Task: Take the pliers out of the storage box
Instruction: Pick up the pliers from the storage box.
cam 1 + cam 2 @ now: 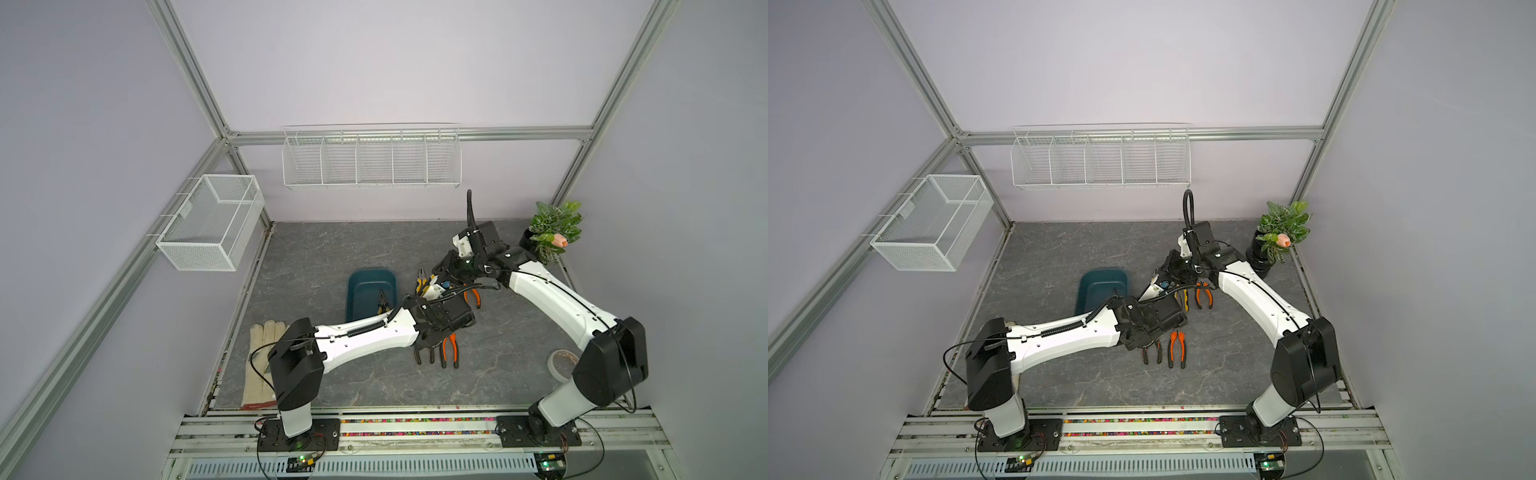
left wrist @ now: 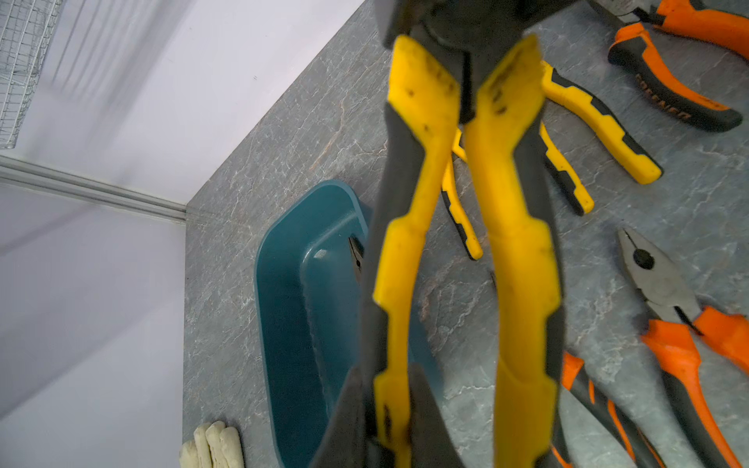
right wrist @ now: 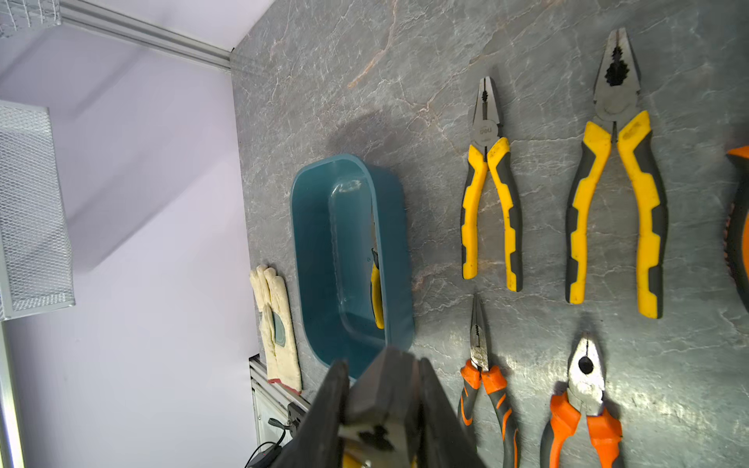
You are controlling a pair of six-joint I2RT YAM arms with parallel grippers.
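Hanging clamped between left tool (image 2: 387, 439) and right tool (image 3: 385, 421), yellow-and-black-handled pliers (image 2: 514, 251) are held outside the dark teal plastic box (image 3: 310, 251). Five pliers (image 3: 472, 210) are laid on the grey surface (image 3: 385, 89); one yellow-handled pair (image 3: 377, 291) is left inside.

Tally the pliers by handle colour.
yellow pliers: 4
orange pliers: 3
Total: 7

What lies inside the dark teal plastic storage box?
One pair of yellow-and-black-handled pliers lies along a long wall of the teal box. One end of the box is hidden behind the right hand.
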